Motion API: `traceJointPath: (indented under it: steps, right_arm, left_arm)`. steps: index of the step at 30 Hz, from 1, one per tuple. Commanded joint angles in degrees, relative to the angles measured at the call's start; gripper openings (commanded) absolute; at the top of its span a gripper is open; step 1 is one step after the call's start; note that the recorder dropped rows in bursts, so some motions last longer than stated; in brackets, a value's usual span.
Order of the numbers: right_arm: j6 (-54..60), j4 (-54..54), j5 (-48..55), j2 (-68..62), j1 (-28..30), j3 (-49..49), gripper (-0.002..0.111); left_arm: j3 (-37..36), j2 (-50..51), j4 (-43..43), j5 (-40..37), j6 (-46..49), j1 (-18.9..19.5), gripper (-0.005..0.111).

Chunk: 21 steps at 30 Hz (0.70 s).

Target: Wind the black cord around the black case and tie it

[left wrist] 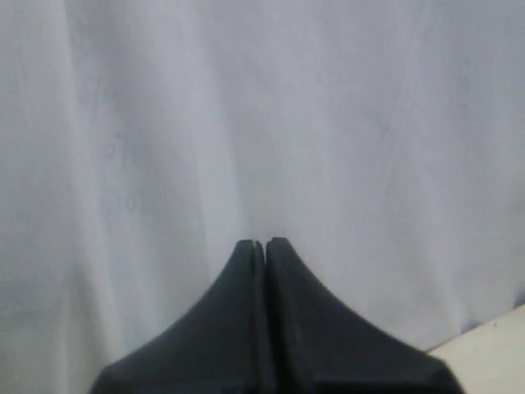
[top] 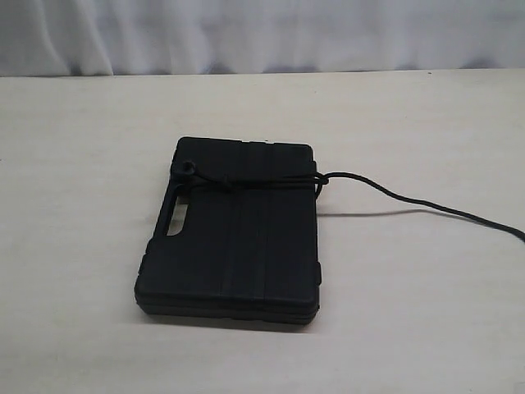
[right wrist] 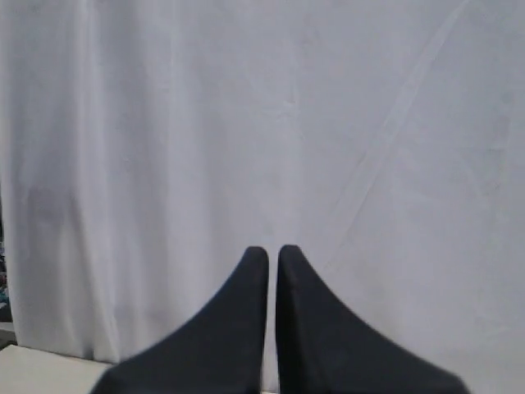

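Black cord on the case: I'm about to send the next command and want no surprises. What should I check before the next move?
1. The black cord runs across the black case: ok.
2. The cord's loop lies on the case's handle side: ok.
3. Tie is tight: cannot tell.
4. Cord's free end in sight: not ok, it runs off the exterior view's right edge.
5. The left gripper is shut and empty: ok.
6. The right gripper is shut and empty: ok.

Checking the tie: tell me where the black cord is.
In the exterior view, the black cord crosses the black case at its far end, tail trailing right over the table.
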<state>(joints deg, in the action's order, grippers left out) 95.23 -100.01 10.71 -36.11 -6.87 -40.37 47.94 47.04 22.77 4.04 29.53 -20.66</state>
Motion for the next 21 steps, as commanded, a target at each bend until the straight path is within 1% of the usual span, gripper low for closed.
traceJointPath:
  steps: [1,6,12,21]
  right_arm:
    - [-0.12,0.06,2.17,5.35,0.1,4.19,0.004]
    - [-0.12,0.06,1.39,10.4,0.1,7.38,0.004]
    - [-0.12,0.06,1.39,14.34,0.1,8.06,0.004]
    - [-0.12,0.06,1.39,15.37,0.1,8.06,0.004]
  left_arm:
    - [-2.74,-7.71,0.98,-2.23,-1.49,0.01,0.0]
    - [-3.58,-14.45,2.39,-7.61,-1.49,0.01,0.0]
    - [-3.58,-18.11,2.47,-11.94,-1.37,0.01,0.0]
    - [-3.58,-18.51,2.47,-11.92,-1.25,0.01,0.0]
